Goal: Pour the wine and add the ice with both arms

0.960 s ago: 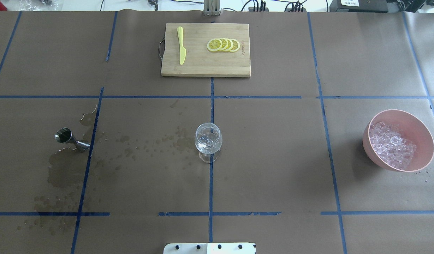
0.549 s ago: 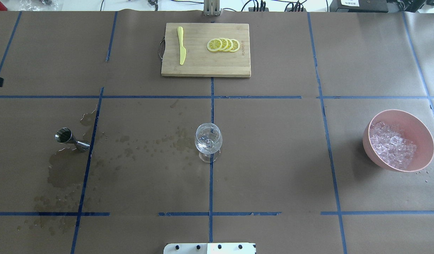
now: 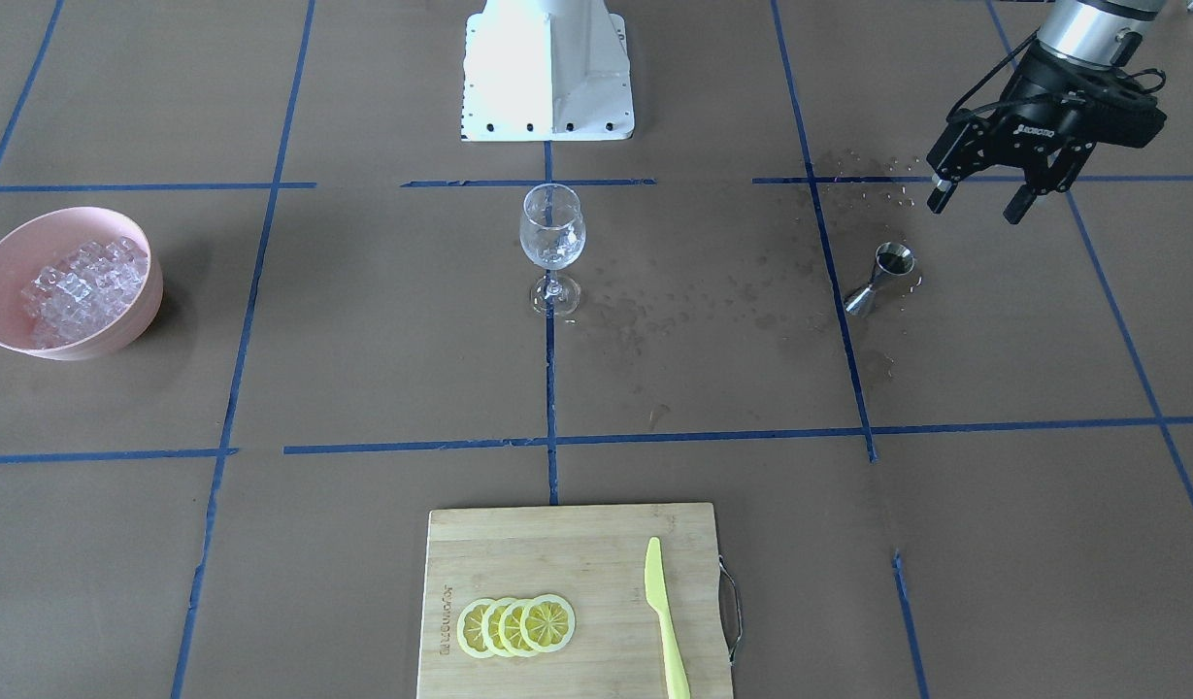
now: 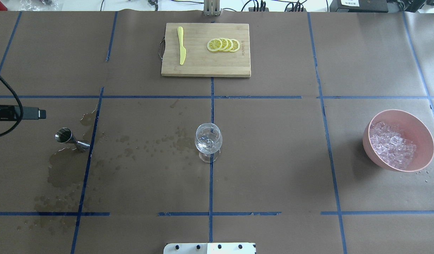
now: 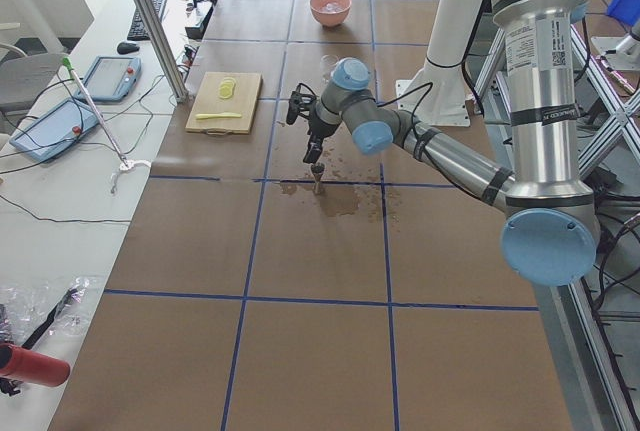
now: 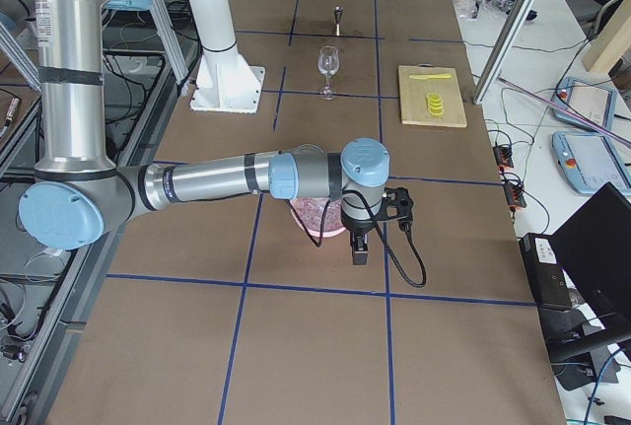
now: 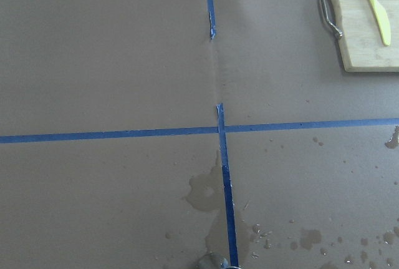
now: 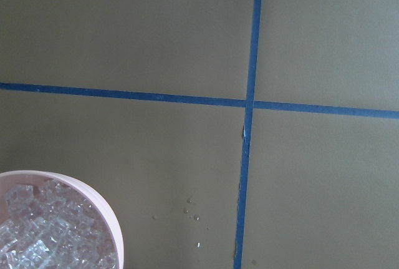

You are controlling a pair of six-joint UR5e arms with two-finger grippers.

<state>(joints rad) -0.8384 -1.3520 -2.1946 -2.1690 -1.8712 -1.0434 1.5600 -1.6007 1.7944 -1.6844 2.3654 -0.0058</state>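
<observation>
A steel jigger [image 4: 70, 138] stands on wet brown paper at the left; I cannot make out any wine in it. My left gripper [image 3: 977, 206] hangs open and empty above and just beyond the jigger [image 3: 882, 277]. A clear stemmed wine glass [image 4: 208, 141] stands at the table's middle. The ice [image 4: 391, 144] lies heaped in a pink bowl [image 4: 425, 155] at the right. My right gripper [image 6: 357, 247] hovers by the bowl's outer side; I cannot tell whether it is open. The right wrist view shows the ice [image 8: 43, 231] at its lower left.
A wooden cutting board [image 4: 202, 67] with lemon slices [image 4: 223, 45] and a yellow knife [image 4: 181, 46] lies at the far middle. Splash spots [image 4: 61, 173] darken the paper around the jigger. The white pedestal [image 3: 547, 68] stands at the robot's side.
My left arm has come into the overhead view from the left edge, moving towards the jigger. The glass, jigger and bowl have not moved.
</observation>
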